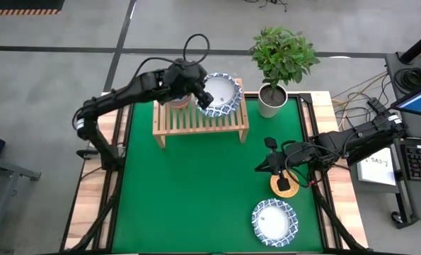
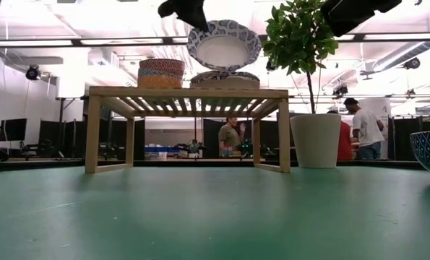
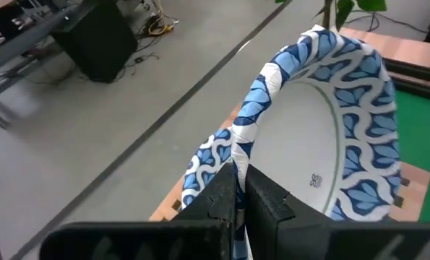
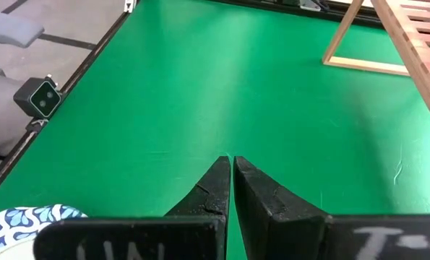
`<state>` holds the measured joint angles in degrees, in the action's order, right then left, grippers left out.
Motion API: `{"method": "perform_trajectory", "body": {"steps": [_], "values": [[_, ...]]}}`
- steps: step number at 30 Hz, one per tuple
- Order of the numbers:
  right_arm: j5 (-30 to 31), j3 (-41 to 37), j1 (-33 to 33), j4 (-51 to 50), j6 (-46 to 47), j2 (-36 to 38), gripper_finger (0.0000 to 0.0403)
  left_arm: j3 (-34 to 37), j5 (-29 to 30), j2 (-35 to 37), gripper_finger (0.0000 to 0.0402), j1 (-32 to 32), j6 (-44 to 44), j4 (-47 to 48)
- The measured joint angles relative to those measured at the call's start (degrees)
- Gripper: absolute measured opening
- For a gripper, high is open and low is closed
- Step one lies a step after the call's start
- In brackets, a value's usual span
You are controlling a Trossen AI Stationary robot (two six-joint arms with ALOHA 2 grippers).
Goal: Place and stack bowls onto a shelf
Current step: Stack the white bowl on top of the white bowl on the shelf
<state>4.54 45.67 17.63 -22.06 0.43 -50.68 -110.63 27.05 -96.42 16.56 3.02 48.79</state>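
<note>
My left gripper (image 1: 204, 93) is over the light-wood shelf (image 1: 199, 120) at the table's far side, shut on a white bowl with a blue patterned rim (image 1: 221, 94). In the low view this bowl (image 2: 224, 45) hangs tilted above a second blue-rimmed bowl (image 2: 225, 78), which rests on the shelf top (image 2: 189, 92). Beside that bowl stands a stack of smaller bowls (image 2: 160, 72). My right gripper (image 1: 261, 168) is shut on nothing above the green table, next to a golden yellow bowl (image 1: 285, 186). Another blue-rimmed bowl (image 1: 274, 219) sits near the table's front edge. My left gripper pinches the bowl's rim (image 3: 238, 148) between its two fingers, one finger (image 3: 269, 198) on the inner side and one on the outer. It comes from the table's left, slanting down. The bowl hangs lifted clear of the shelf, tipped up on edge, its hollow toward the table's near side.
A white plant pot with a leafy plant (image 1: 272, 99) stands just right of the shelf. The middle and left of the green table (image 1: 182, 198) lie bare. People (image 2: 233, 136) stand in the room beyond the far edge.
</note>
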Motion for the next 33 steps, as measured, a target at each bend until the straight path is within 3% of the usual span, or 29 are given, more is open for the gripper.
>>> {"method": "perform_trajectory", "body": {"steps": [6,11,14,33], "values": [[0.0,0.0,0.0,0.0,0.0,0.0,0.0009,-4.3,0.5,-3.5,0.0002,0.1,-1.3,1.4],[0.0,0.0,0.0,0.0,0.0,0.0,0.0009,-8.2,6.1,-5.6,0.0022,0.1,-1.2,4.0],[0.0,0.0,0.0,0.0,0.0,0.0,0.0009,-9.1,6.5,-6.3,0.0037,0.1,-2.2,4.3],[0.0,-0.1,0.0,0.1,0.6,0.0,0.0009,-9.8,6.4,-6.0,0.0176,0.1,-4.1,6.2]]}}
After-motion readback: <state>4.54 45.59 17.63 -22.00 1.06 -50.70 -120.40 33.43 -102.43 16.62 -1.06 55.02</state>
